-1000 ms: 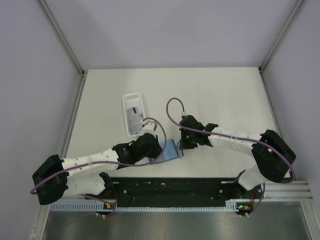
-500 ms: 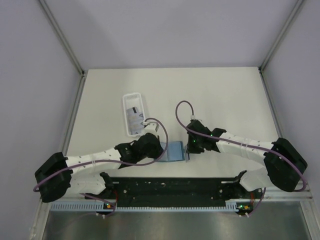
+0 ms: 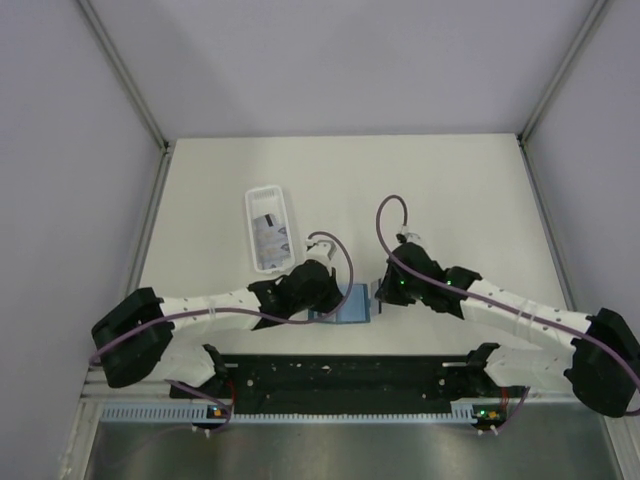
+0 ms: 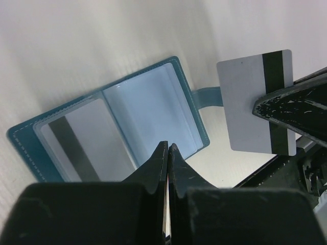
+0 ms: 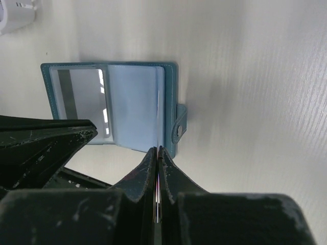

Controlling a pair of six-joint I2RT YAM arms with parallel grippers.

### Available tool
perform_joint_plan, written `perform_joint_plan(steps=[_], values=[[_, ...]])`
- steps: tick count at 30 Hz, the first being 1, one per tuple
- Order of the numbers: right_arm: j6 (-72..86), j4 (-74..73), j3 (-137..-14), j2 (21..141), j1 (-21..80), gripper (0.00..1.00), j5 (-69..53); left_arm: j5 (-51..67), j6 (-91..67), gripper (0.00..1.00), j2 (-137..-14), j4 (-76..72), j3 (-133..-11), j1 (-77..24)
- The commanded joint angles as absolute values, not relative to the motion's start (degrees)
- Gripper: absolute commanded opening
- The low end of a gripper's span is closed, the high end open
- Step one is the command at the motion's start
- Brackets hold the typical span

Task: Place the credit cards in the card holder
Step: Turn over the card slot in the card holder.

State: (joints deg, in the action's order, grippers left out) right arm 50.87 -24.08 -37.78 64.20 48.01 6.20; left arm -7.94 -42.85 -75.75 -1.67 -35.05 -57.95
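Left wrist view: insertion step; right gripper [image 5: 157, 149] clamps credit card [image 4: 244, 102] beside open card holder [image 4: 26, 139]; left gripper [image 4: 167, 147] closed, empty. Next: align with pocket [image 4: 153, 109].

Open card holder [image 3: 350, 302] near, tray [image 3: 251, 225] behind

The card holder lies at the middle of the tabletop's [image 3: 430, 190] near edge, one card [image 4: 76, 143] in its left pocket, another card [image 4: 245, 102] just right; the tray, behind-left, holds cards [image 3: 268, 236].

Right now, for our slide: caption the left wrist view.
Open card holder with a pocketed card; the right gripper holds a second card beside it.
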Motion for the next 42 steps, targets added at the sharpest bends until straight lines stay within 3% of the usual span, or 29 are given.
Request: perform_joint_plan(steps=[1, 14, 42], values=[[50.98, -19.69, -37.18, 65.29, 48.6, 0.0, 6.15, -5.89, -42.36, 0.0, -77.78, -7.29, -37.35, -58.1], [49.13, -15.03, -37.0, 72.33, 47.99, 0.0, 2.73, -6.06, -42.63, 0.0, -77.87, -7.21, -36.12, -58.1], [48.69, -17.49, -36.39, 75.5, 46.14, 0.0, 2.81, -4.22, -41.57, 0.0, -82.88, -8.7, -38.23, -58.18]])
